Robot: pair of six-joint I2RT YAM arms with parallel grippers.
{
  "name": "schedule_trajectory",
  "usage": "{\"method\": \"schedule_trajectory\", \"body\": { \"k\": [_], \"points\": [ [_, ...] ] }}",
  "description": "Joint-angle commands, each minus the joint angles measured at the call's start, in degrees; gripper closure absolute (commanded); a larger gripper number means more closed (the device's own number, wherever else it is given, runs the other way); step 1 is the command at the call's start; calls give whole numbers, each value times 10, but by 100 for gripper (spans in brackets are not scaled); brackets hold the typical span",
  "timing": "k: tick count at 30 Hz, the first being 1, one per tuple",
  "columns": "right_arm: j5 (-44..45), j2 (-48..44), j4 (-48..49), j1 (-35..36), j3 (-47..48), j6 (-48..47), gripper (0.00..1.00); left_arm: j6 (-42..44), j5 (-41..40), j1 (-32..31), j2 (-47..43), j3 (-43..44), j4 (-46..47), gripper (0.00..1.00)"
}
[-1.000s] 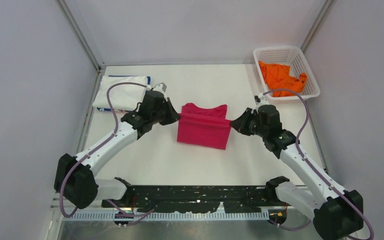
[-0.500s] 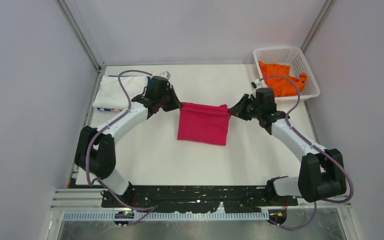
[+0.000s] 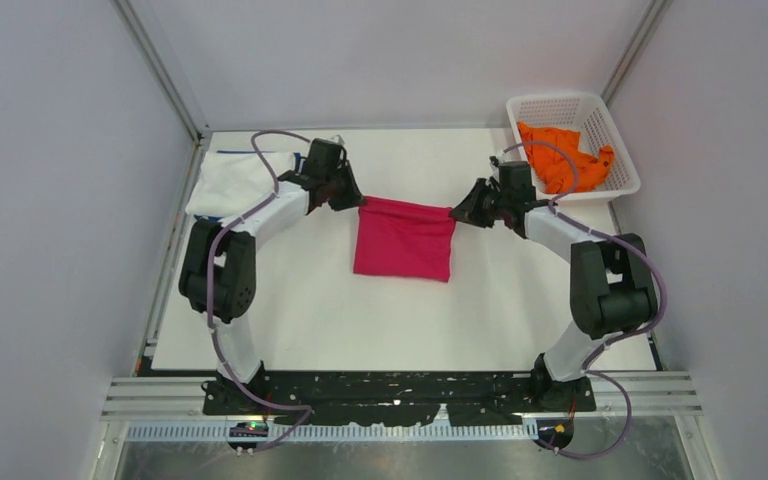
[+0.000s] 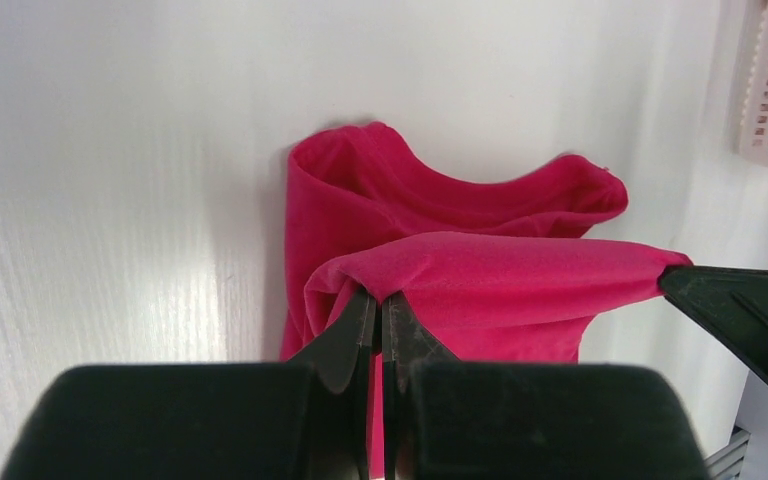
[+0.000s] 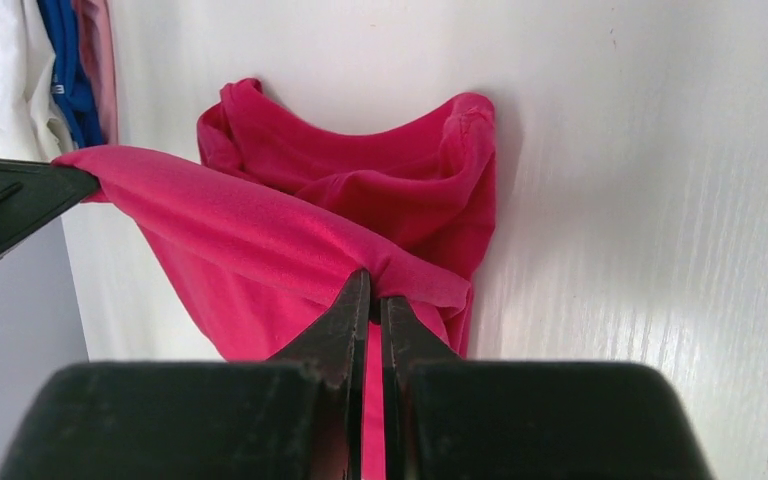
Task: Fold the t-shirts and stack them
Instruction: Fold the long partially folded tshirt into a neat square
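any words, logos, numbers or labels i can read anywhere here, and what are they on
None can be read in any view.
The magenta-pink t-shirt, orange t-shirt and basket show no print.
A tiny pale mark on the blue shirt edge, if it is print, is too small to read.

Magenta-pink t-shirt (image 3: 403, 240), folded, mid tabletop (image 3: 390, 320): bottom edge lifted, pulled taut by both corners, rest hanging down to the surface. Orange t-shirt (image 3: 560, 155) crumpled in white basket (image 3: 552, 97), far right. White t-shirt (image 3: 230, 180) folded flat, far left; blue t-shirt edge (image 5: 65, 60) and pink t-shirt edge (image 5: 103, 60) beside it.
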Motion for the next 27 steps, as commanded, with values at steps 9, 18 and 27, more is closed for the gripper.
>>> {"method": "schedule_trajectory", "body": {
  "k": [9, 18, 27],
  "points": [
    [18, 107, 1, -15, 133, -10, 44, 8, 2, 29, 64, 103, -48, 44],
    [-12, 9, -12, 0, 85, -45, 1, -6, 119, 24, -6, 35, 52, 0],
    [-103, 61, 84, 24, 87, -6, 3, -83, 209, 24, 113, 115, 80, 0]
  ]
}}
